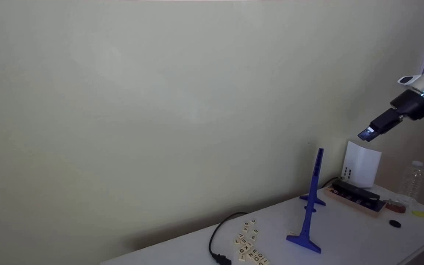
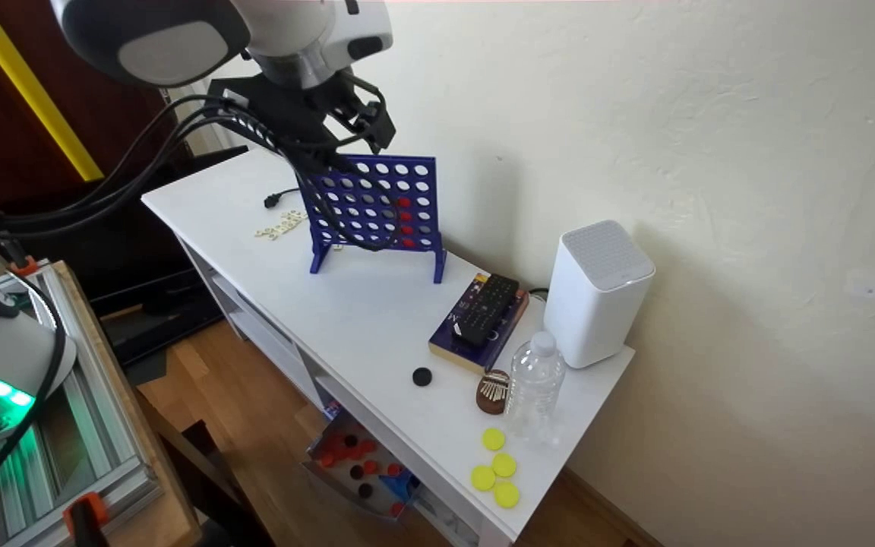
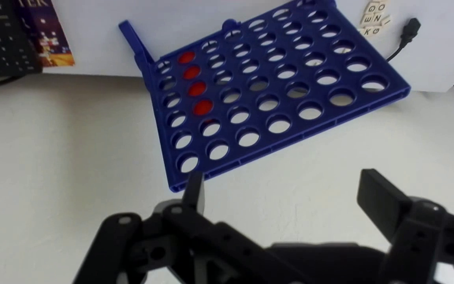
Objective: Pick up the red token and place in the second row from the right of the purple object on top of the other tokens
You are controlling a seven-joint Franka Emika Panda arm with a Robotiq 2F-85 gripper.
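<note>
The purple object (image 2: pixel 368 199), a blue-purple upright frame with rows of round holes, stands on the white table (image 2: pixel 377 304); an exterior view shows it edge-on. Several red tokens (image 3: pixel 196 88) are stacked in its second row from the right, as an exterior view has it. Highest in that stack is a red token (image 3: pixel 202 107), with open holes above it. My gripper (image 3: pixel 282 175) hovers above the frame's top edge, apart from it, its jaws wide and nothing between them. Cables and the arm partly cover the frame in an exterior view.
Beyond the frame lie a black disc (image 2: pixel 422 377), a remote (image 2: pixel 487 308) on a book, a thumb piano (image 2: pixel 492 393), a bottle (image 2: pixel 535 384), a white box (image 2: pixel 597 296) and yellow discs (image 2: pixel 503 464). Letter tiles (image 1: pixel 247 246) sit near a black cable (image 1: pixel 212 235). Below, a bin (image 2: pixel 346 492) holds red and black discs.
</note>
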